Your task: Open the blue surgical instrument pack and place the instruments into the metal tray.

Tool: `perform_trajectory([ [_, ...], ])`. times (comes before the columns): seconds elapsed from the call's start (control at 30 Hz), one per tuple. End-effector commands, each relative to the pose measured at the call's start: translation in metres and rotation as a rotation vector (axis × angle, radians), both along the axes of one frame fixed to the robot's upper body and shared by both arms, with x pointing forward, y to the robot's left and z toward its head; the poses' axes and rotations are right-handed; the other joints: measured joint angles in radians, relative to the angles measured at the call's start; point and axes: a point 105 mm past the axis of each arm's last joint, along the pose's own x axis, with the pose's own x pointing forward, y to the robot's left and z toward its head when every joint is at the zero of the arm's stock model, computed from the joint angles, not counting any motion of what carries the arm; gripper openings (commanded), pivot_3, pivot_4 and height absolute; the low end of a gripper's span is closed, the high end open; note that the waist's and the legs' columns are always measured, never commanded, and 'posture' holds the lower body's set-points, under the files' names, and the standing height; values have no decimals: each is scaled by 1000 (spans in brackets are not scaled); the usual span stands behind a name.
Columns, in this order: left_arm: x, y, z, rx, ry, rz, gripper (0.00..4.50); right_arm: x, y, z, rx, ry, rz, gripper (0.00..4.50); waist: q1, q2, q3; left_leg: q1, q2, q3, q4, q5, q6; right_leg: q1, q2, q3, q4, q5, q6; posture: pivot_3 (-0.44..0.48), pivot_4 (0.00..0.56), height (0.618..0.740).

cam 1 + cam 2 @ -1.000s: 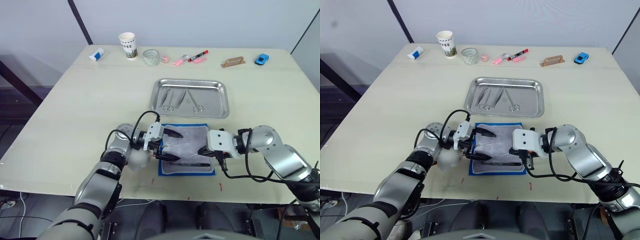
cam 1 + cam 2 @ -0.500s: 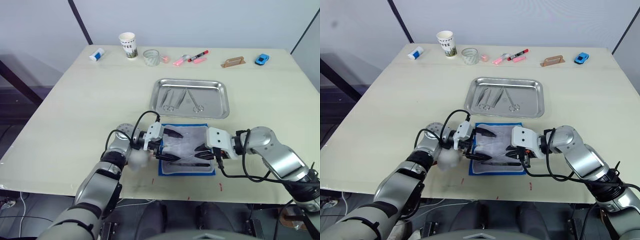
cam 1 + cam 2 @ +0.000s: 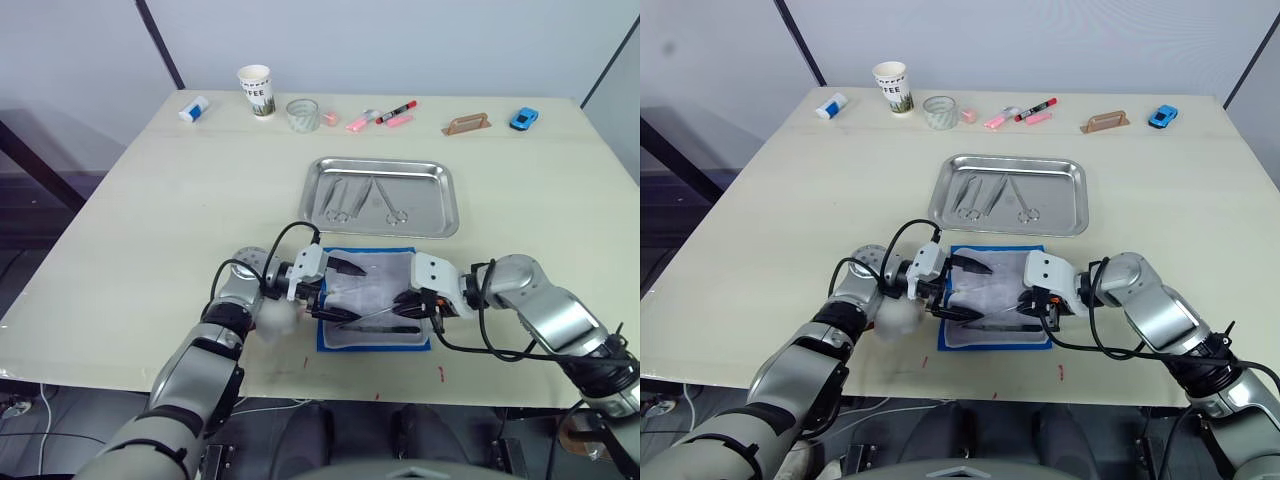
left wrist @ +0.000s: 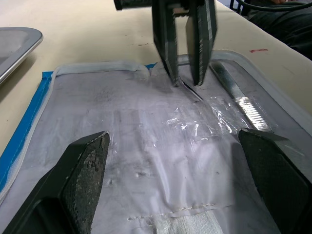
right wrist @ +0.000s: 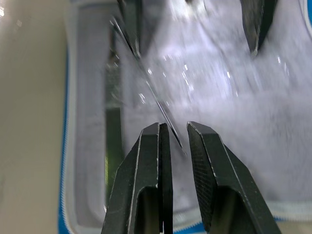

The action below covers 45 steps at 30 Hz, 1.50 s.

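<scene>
**Both grippers over the opened pack**

While the blue surgical instrument pack (image 3: 372,299) lies unfolded flat near the table's 6 o'clock edge, its pale grey-white woven lining faces up inside a bright blue border; a crinkled clear film (image 4: 204,117) glints on the lining. The left gripper (image 3: 335,290) hangs at the pack's 9 o'clock side, its ribbed black fingers (image 4: 85,175) spread wide. The right gripper (image 3: 405,305) reaches in from 3 o'clock, its fingers narrowed to a slim gap around a thin silver rod-like instrument (image 5: 158,105); whether they actually pinch it, I cannot tell. A serrated flat steel tool (image 4: 239,95) lies along the pack's near edge. The metal tray (image 3: 440,205), shiny with rounded corners, sits just beyond the pack at 12 o'clock; ring-handled scissors (image 3: 388,203) and other slim silver instruments (image 3: 338,200) rest in it.
</scene>
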Motion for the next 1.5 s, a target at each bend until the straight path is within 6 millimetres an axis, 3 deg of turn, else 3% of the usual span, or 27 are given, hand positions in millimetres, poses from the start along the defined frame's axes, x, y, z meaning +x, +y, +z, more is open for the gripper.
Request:
perform_trajectory([
  [0.03, -18, 12, -32, 87, 122, -14, 4500, 1, -2, 0, -39, 17, 4, 856, 0, 0, 0, 0, 0, 0, 0, 0, 0, 0, 0, 0, 0, 0, 0, 0, 150, 718],
  [0.3, -18, 12, -32, 85, 121, -12, 4500, 0, 1, -1, -79, 47, 22, 856, -1, 1, 0, 0, 0, 0, 0, 0, 0, 0, 0, 0, 0, 0, 0, 0, 150, 718],
  [0.33, -18, 12, -32, 85, 121, -12, 4500, 0, 3, -1, -82, 39, 24, 309, -1, 1, 0, 0, 0, 0, 0, 0, 0, 0, 0, 0, 0, 0, 0, 0, 150, 718],
  [0.4, -18, 12, -32, 83, 121, -12, 4500, 1, 6, 1, -84, 24, 30, 100, -1, 1, 0, 0, 0, 0, 0, 0, 0, 0, 0, 0, 0, 0, 0, 0, 150, 718],
  [0.67, -18, 12, -32, 82, 120, -12, 4500, 1, 11, 6, -69, 10, 37, 100, -1, 1, -1, 0, 0, 0, 0, 0, 0, 0, 0, 0, 0, 0, 0, 0, 150, 718],
  [1.03, -18, 12, -32, 85, 121, -15, 4500, -8, 23, 33, -69, -105, 115, 100, -1, 1, -1, 0, 0, -1, 0, 0, 0, 0, 0, 0, 0, 0, 0, 0, 150, 718],
  [1.5, -19, 10, -33, 84, 126, -19, 4500, 1, 6, 47, -127, -204, 108, 100, 0, 1, 0, 0, 0, 0, 0, 0, 0, 0, 0, 0, 0, 0, 0, 0, 150, 718],
])
